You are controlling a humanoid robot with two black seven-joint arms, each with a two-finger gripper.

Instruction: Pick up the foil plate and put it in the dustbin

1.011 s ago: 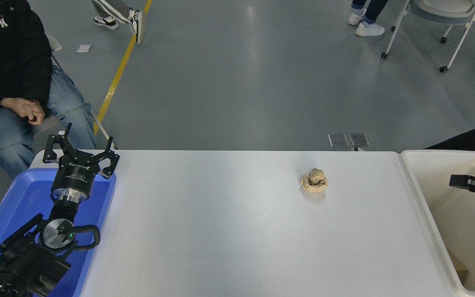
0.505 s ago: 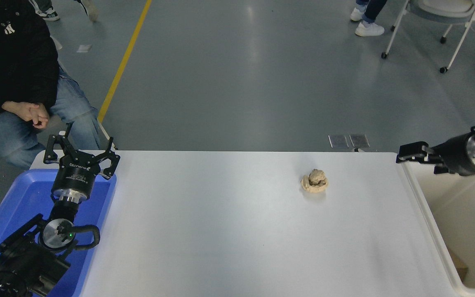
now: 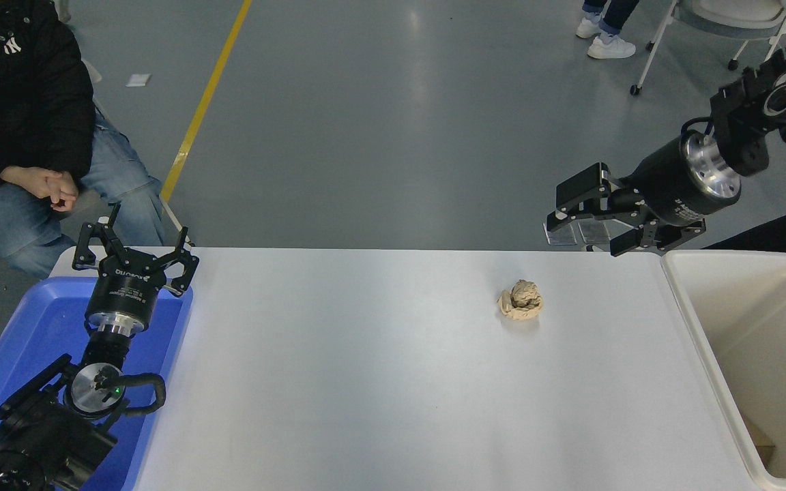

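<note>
Right gripper [image 3: 584,228] raised above the table's [image 3: 379,382] far edge at about 2 o'clock from the table's middle, fingers spread apart and holding nothing, pointing toward 9 o'clock. Black arm behind it running up toward the upper right corner.

Dustbin [image 3: 679,300] at 3 o'clock, set against the table's right edge, cream-white with a thick rounded rim. Inside, only smooth walls and a small brownish scrap low at 5 o'clock visible. Foil plate nowhere in view; whether down inside the bin, cannot tell, since the bottom runs out of the picture.

Crumpled tan paper ball [image 3: 520,299] on the table, near 1 o'clock from the middle, well apart from the bin and below the right gripper.

Left gripper [image 3: 135,251] parked at 9 o'clock, over the far rim of the blue tray [image 3: 31,327], fingers splayed wide and empty.

At 10 o'clock beyond the table, seated person in black jacket and jeans, hands [image 3: 48,185] clasped on the lap.
</note>
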